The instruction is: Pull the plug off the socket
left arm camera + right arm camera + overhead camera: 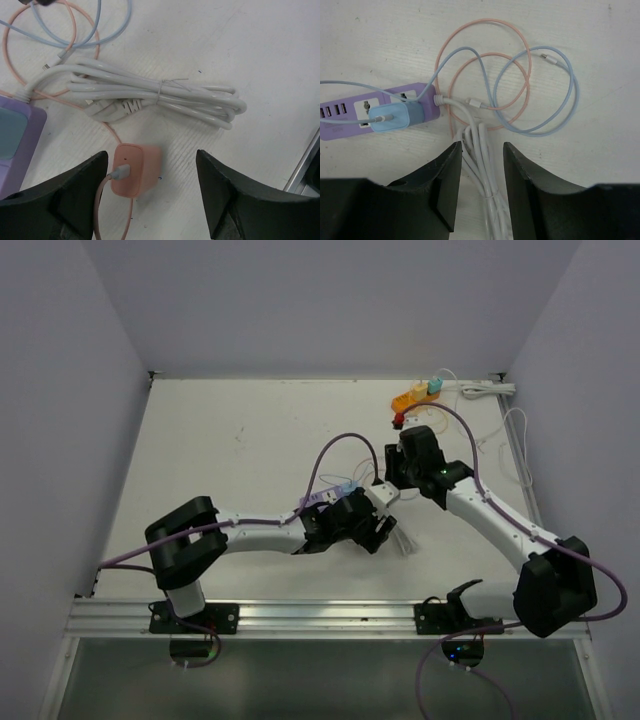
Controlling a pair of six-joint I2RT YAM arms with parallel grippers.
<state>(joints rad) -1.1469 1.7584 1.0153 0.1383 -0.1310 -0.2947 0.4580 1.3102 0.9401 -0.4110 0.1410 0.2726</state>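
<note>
A pink plug (136,170) lies loose on the table, its pink cable still in its end, apart from the purple socket strip (15,145). My left gripper (152,170) stands open around the plug, which sits close to the left finger without being gripped. A light blue plug (395,117) sits in the purple socket strip (350,112). My right gripper (482,150) is open over the tied white cable bundle (487,185). In the top view the left gripper (375,525) and right gripper (392,468) are close together at mid-table.
The white cable bundle (160,97) lies just beyond the pink plug. Pink cable (485,21) and blue cable (572,90) loop over the table. An orange power strip (485,388) with yellow and teal plugs lies at the back right.
</note>
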